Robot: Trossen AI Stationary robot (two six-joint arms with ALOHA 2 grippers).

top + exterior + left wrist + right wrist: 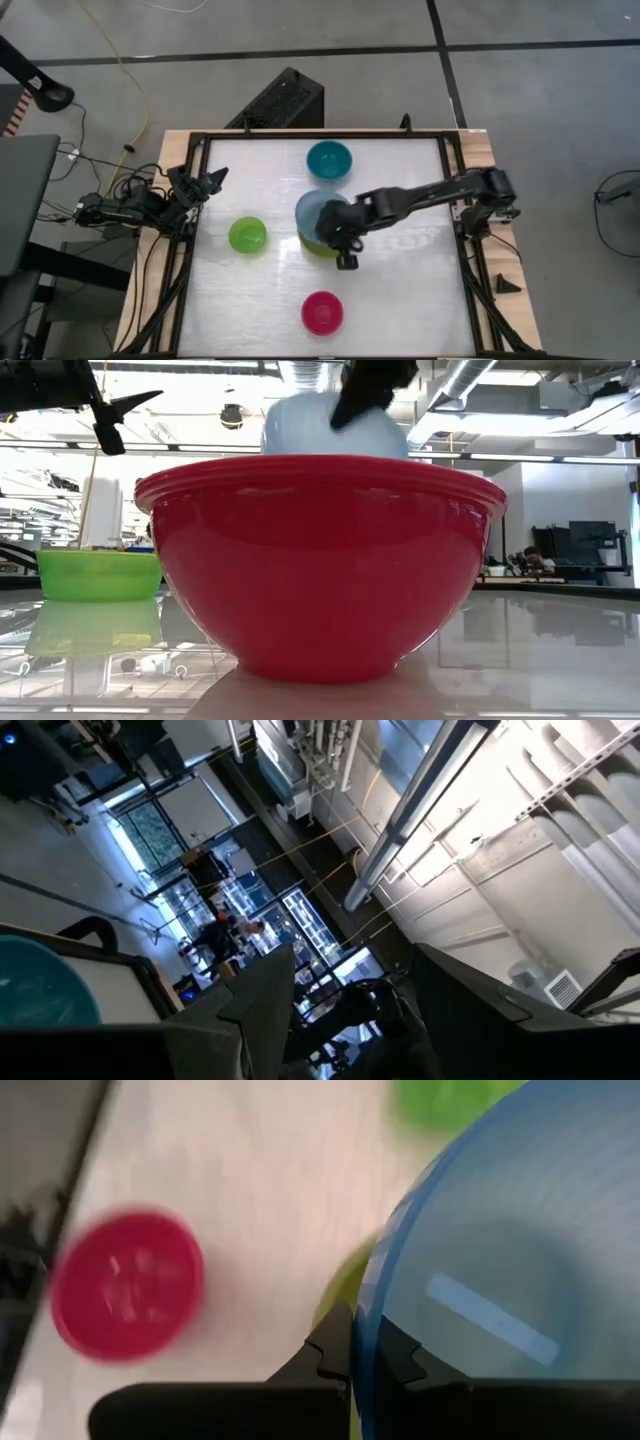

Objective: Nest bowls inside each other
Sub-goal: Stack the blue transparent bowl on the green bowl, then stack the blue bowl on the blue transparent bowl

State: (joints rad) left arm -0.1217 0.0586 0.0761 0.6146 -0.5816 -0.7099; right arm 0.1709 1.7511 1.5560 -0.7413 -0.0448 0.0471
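Bowls, five of them, on the white table (400, 300). Light blue bowl (312, 210) is held up near table centre, over the olive-green bowl (318, 246), which peeks out beneath it on the 6 o'clock side; whether the two touch, cannot tell. Right gripper (340, 232) reaches in from 3 o'clock and pinches the blue bowl's rim, fingers pressed tight on the thin wall, one inside and one outside. Right wrist view: the two dark fingertips (328, 1348) clamp the blue rim (480, 1280), a sliver of olive-green (340, 1285) just beside it.

Teal bowl (329, 160) sits at 12 o'clock from the blue one, apart from it. Lime green bowl (247, 235) sits at 9 o'clock, near but not touching. Magenta-pink bowl (323, 312) sits at 6 o'clock, well apart, close to the near table edge. All three upright, open side up.

Low view: magenta-pink bowl (320, 560) fills the frame, lime bowl (98, 574) behind it to one side, blue bowl (320, 425) lifted above and behind with the dark gripper on it.

Left gripper (205, 185) waits at the table's 9 o'clock edge, raised, fingers spread, holding nothing. Left wrist view looks up at ceiling and room past its dark fingers (265, 1010); teal bowl edge (40, 985) in one corner.
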